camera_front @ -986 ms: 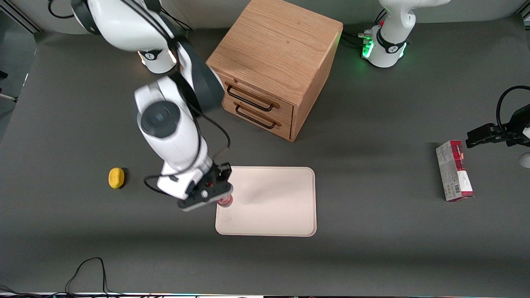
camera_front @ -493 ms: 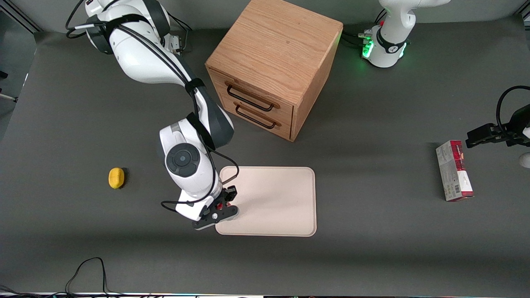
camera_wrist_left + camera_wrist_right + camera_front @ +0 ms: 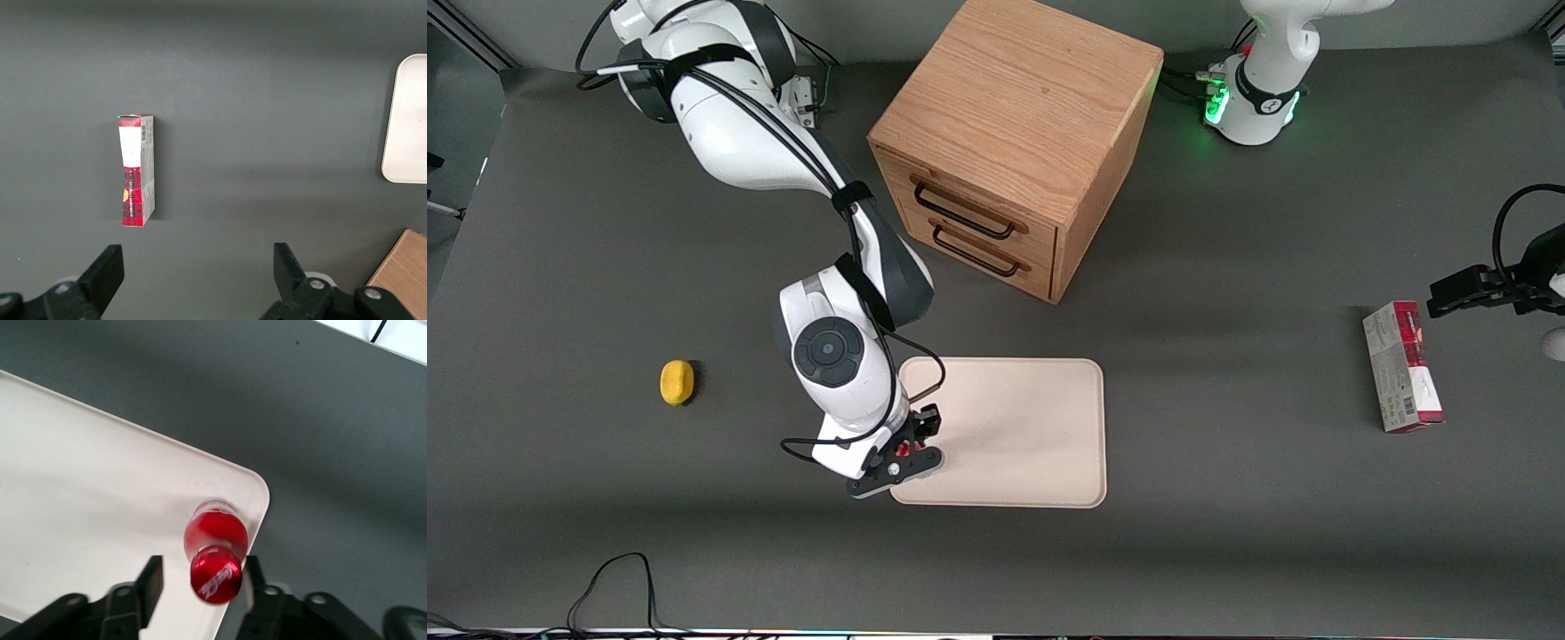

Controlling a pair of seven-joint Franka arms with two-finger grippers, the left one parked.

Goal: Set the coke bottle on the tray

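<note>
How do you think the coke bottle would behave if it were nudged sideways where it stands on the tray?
Upright, slim and narrow-based, the coke bottle would probably tip, then roll. It stands near the tray corner, between the open gripper's fingers, so it might go over the rim.

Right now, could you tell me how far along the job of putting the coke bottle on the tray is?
Nearly finished. Done: the small red coke bottle stands upright over the flat cream tray, near the corner closest to the front camera at the working arm's end. In hand: the end effector straddles the bottle, one finger plainly apart from it. Left: lifting away; whether the base rests on the tray cannot be seen.
</note>
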